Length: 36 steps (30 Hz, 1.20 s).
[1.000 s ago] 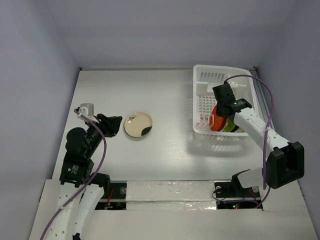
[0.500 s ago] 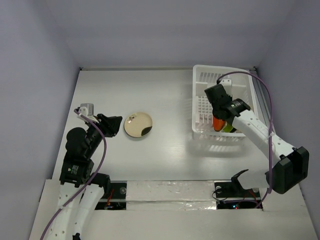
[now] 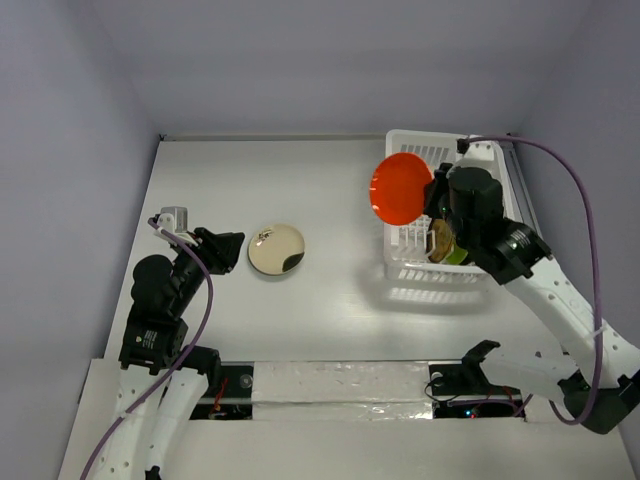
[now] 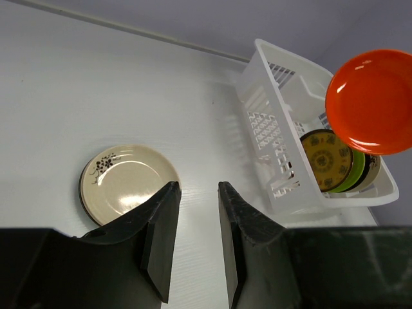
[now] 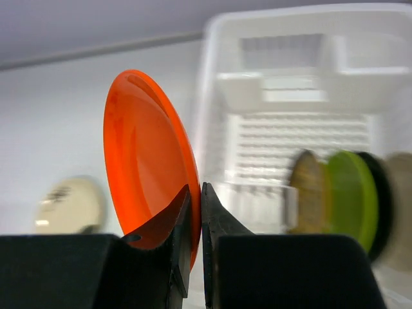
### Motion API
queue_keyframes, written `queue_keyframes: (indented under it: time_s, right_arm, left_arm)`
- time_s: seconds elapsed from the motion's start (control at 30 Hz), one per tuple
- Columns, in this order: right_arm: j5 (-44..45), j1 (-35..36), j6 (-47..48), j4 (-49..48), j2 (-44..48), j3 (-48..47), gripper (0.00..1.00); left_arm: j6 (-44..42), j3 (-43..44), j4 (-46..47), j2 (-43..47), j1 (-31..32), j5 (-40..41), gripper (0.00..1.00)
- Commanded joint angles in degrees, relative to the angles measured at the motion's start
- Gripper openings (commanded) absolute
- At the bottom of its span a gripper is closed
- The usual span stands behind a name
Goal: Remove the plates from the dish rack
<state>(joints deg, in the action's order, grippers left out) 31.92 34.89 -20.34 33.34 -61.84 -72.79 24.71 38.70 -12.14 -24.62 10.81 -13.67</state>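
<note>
My right gripper is shut on the rim of a red-orange plate, holding it upright in the air. From above, that plate hangs over the left wall of the white dish rack, with the right gripper beside it. A yellow-brown patterned plate, a lime green plate and a dark plate stand on edge in the rack. A cream plate lies flat on the table. My left gripper is open and holds nothing, just left of the cream plate.
The rack sits at the table's back right corner, close to the right wall. A purple cable arcs over the rack's right side. Grey walls close in the table on the left, back and right.
The right gripper has drawn the red-orange plate up out of the rack and carried it left over the rack's wall. The left arm has stayed still.
</note>
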Motion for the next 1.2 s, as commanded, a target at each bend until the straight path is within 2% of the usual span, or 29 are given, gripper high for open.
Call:
queue_keyframes:
  time_s: [0.0, 0.03, 0.27, 0.47, 0.63, 0.8, 1.0, 1.17]
  right_arm:
    - [-20.6, 1.7, -5.7, -19.3, -4.7, 5.4, 0.0]
    - [-24.8, 3.1, -7.8, -21.0, -6.5, 5.5, 0.0]
    - [-33.4, 9.4, -15.9, -35.4, -25.3, 1.0, 0.0]
    - [-32.3, 12.0, -20.4, -37.3, -40.2, -6.4, 0.0]
    - [-28.8, 12.0, -23.4, -39.2, -44.8, -6.4, 0.01]
    - [-28.4, 12.0, -26.0, -39.5, -48.8, -6.5, 0.07]
    - [-29.8, 12.0, -26.5, -38.4, -52.0, -6.5, 0.25]
    - [-28.9, 12.0, -25.4, -37.7, -50.5, -5.1, 0.58]
  left_arm:
    - [-0.1, 0.5, 1.4, -0.3, 0.2, 0.0, 0.28]
    - [-0.2, 0.5, 1.5, -0.3, 0.2, 0.0, 0.27]
    - [-0.2, 0.5, 1.3, -0.6, 0.2, 0.0, 0.27]
    - [-0.3, 0.6, 1.3, -0.7, -0.3, 0.3, 0.27]
    - [-0.3, 0.6, 1.2, -0.8, -0.3, 0.1, 0.27]
    - [-0.3, 0.6, 1.3, -1.0, -0.3, 0.0, 0.27]
    - [-0.3, 0.6, 1.3, -0.8, -0.3, 0.0, 0.27]
    - [-0.3, 0.6, 1.3, -0.7, -0.3, 0.0, 0.27]
